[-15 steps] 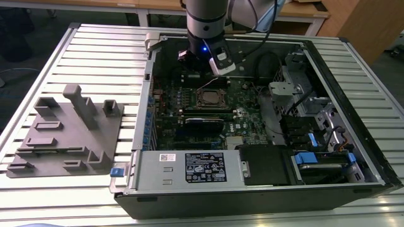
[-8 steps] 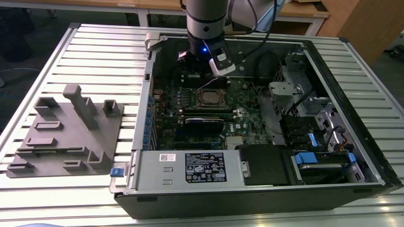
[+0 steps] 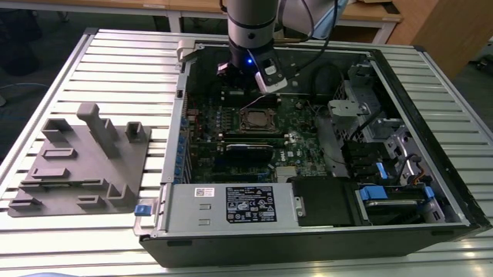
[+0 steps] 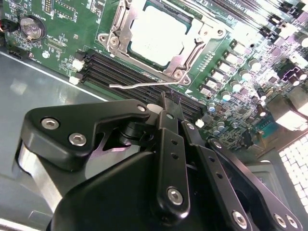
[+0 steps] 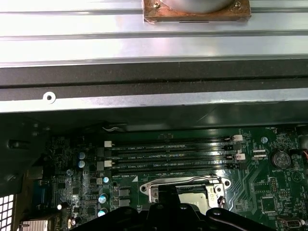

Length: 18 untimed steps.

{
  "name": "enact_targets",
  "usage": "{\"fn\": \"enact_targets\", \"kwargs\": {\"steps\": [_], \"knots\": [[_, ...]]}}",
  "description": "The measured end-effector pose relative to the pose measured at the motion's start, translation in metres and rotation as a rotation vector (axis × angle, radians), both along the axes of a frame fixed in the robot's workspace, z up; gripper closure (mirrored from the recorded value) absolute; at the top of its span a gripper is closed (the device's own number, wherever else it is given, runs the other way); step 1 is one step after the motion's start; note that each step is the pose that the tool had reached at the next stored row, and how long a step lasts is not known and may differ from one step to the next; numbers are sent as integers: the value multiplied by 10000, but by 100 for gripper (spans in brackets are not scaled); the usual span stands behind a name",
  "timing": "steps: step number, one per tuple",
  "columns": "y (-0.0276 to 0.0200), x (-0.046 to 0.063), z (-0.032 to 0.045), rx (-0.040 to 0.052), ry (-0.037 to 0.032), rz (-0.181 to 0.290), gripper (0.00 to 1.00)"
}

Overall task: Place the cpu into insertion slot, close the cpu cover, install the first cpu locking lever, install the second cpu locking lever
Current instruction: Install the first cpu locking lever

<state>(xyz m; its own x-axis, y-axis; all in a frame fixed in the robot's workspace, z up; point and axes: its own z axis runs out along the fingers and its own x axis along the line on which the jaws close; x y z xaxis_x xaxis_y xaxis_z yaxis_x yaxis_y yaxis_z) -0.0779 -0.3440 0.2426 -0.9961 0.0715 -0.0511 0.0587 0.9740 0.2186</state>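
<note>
Entry: open computer case [image 3: 175,115] lying on a slatted table [image 3: 115,52], motherboard exposed. Gripper [image 4: 163,102]: one, hung inside the case above the board, its fingers together in a narrow tip with nothing seen between them. Cpu [image 4: 156,33]: pale square top, seated flat in the insertion slot [image 3: 257,120], which stood near the middle of the green board. Cpu cover [image 4: 121,30]: silvery frame, down around the chip, the cut-out showing the metal top; by appearance closed. Locking lever [image 4: 139,85]: thin silver rod just off the slot's edge on the side facing the memory slots [image 4: 120,72], its free end standing clear of the frame. It was judged not yet latched, though the hook end was too small to confirm. Key relation: in the exterior view the slot lay at about six o'clock from the gripper, near but apart. In the second wrist view the lever's rod came between fingertip and slot, close ahead of the tip. Its long axis slanted away from the slot's edge, at an angle to the memory slots and crosswise to the line from gripper to chip. No contact between gripper and lever could be made out. Also listed: grey moulded fixture [image 3: 77,161] on the table at nine o'clock from the case, well apart from the work.
</note>
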Motion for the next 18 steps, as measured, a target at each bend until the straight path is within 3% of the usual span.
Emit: {"fn": "enact_targets", "kwargs": {"steps": [18], "knots": [[0,0,-47,-14,1,0,89]]}}
